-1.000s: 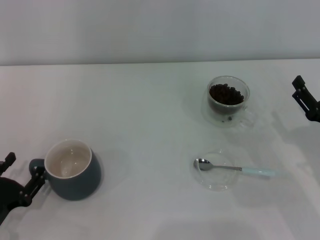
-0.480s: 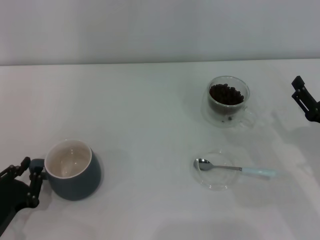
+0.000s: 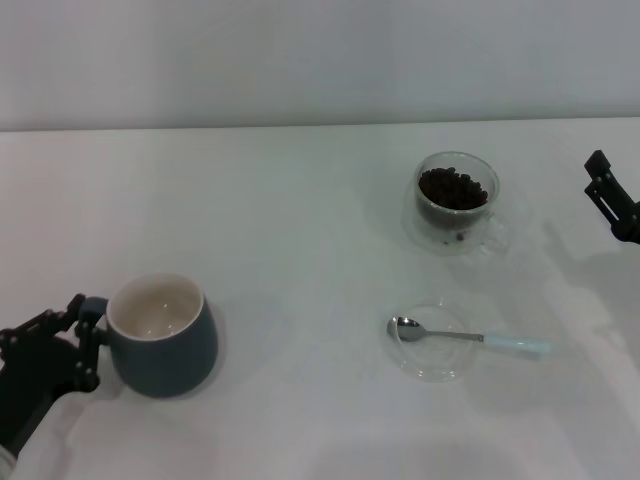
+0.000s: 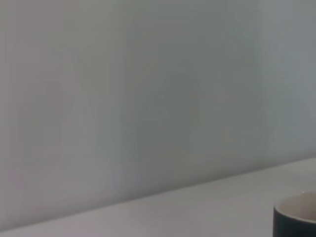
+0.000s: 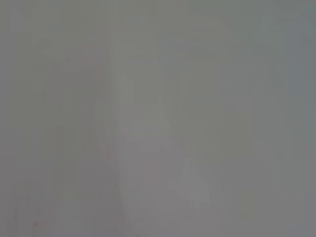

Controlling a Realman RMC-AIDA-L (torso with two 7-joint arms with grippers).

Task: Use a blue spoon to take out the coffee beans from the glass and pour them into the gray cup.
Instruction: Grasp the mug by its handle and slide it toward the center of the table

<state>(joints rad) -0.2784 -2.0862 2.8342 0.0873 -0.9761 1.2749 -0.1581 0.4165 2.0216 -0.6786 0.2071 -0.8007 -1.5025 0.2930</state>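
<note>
We see a white table (image 3: 300, 220) from above, with our left gripper (image 3: 75, 340) at the near left edge, its dark fingers closed around the loop handle of the rounded dark blue-gray ceramic mug with a white inside (image 3: 165, 340), which we call the gray cup. Compared with a second ago, the gray cup has slid a little to the right, and the left gripper has come in from beside the handle to grip it, so we judge that we are dragging the cup toward the middle to bring it within pouring reach. The cup's rim also shows at the corner of the left wrist view (image 4: 296, 215). Far off on the right, the clear double-walled glass (image 3: 457, 203) stands upright with a heap of dark brown coffee beans (image 3: 453, 187) inside, unchanged. Nearer to us, the small blue spoon (image 3: 470, 338) lies untouched, its shiny metal bowl resting in a flat clear glass saucer (image 3: 430, 343) and its pale blue handle pointing right. Our right gripper (image 3: 612, 196) waits at the far right edge, well apart from the glass; its fingers stand wide open. No beans have been scooped yet.
</note>
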